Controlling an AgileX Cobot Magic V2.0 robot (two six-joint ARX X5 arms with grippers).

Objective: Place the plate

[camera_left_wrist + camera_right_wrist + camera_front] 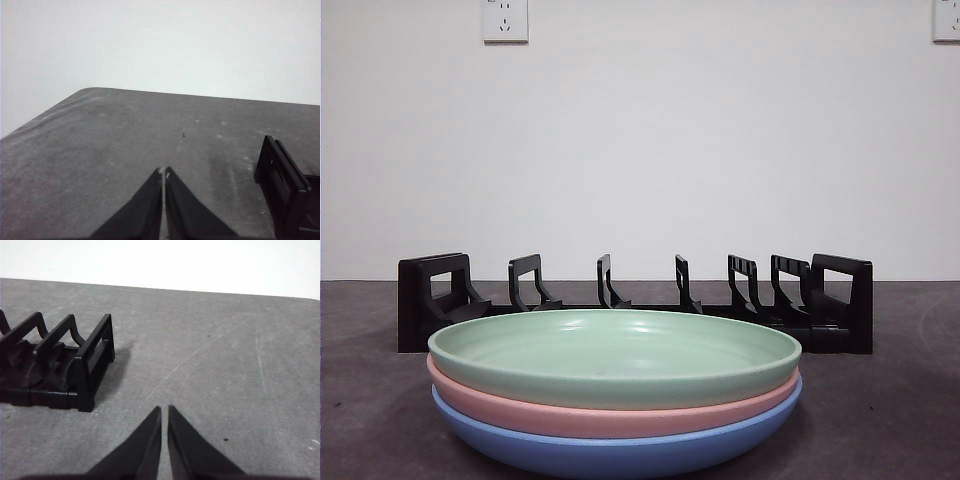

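Three plates are stacked near the front of the table: a green plate (pixel 615 355) on top, a pink plate (pixel 610 418) under it and a blue plate (pixel 616 452) at the base. Behind the stack stands a black slotted dish rack (pixel 635 300), with no plate in it. My left gripper (pixel 163 172) hovers shut over bare table beside one end of the rack (pixel 287 187). Over the table past the rack's other end (pixel 55 365), my right gripper (pixel 164 409) is shut too, holding nothing. Neither arm shows in the front view.
The grey table (pixel 880 420) runs back to a white wall with two sockets (pixel 505 20). A rounded table corner (pixel 87 91) lies ahead of the left gripper.
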